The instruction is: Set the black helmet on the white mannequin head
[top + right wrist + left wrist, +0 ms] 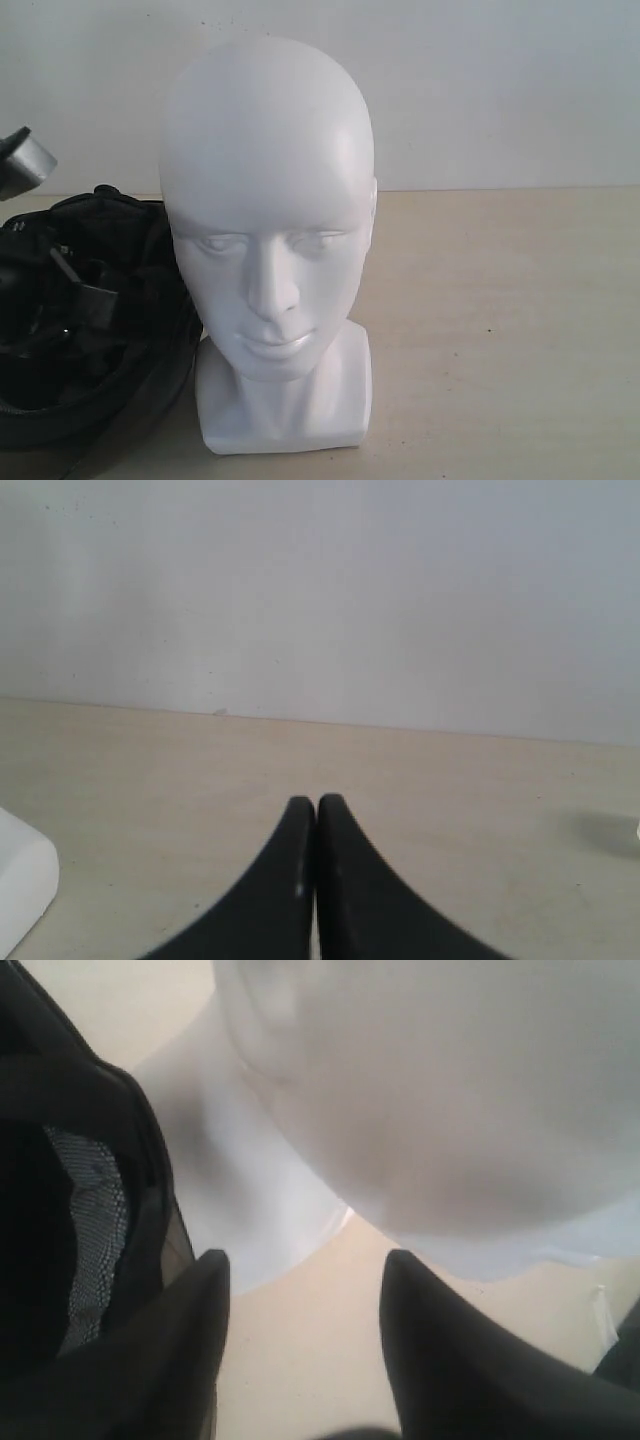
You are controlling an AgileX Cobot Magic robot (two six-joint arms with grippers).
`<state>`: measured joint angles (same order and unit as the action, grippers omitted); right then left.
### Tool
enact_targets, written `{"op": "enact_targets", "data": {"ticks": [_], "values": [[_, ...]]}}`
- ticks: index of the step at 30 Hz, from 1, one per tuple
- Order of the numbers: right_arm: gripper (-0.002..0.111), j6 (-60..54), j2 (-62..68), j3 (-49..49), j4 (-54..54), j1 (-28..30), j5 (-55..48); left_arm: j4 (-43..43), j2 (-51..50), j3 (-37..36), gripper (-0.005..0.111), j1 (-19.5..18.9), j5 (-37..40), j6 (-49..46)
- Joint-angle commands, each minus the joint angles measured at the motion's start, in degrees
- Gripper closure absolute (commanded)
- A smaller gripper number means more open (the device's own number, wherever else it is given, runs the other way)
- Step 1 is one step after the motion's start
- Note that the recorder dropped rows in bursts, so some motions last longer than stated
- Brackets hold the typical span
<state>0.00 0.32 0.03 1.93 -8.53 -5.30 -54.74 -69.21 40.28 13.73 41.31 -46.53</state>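
The white mannequin head (pixel 268 230) stands upright on its square base in the middle of the table, facing the exterior camera. The black helmet (pixel 85 320) lies on the table to its left, opening upward, with lining and straps showing. In the left wrist view the helmet's rim and mesh lining (pixel 90 1230) sit beside one finger, and the mannequin head (pixel 430 1110) looms close ahead. My left gripper (pixel 305 1260) is open over bare table between helmet and head, holding nothing. My right gripper (pixel 317 805) is shut and empty above the table.
The light wooden table (pixel 500 320) stretches to the right of the head, with a plain white wall (pixel 480 90) behind. A grey part of the left arm (pixel 22 162) shows at the left edge. A corner of the mannequin's base (pixel 20 880) appears in the right wrist view.
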Motion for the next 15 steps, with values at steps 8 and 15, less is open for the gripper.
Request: {"op": "enact_targets", "data": {"ticks": [8, 15], "values": [[0.108, 0.0, -0.32, -0.03, 0.12, -0.02, 0.32, 8.51, -5.71, 0.3, 0.061, 3.43, -8.94, 3.84], [0.108, 0.0, -0.32, -0.03, 0.12, -0.02, 0.32, 11.25, -5.71, 0.3, 0.059, 3.43, -10.84, 3.51]]}}
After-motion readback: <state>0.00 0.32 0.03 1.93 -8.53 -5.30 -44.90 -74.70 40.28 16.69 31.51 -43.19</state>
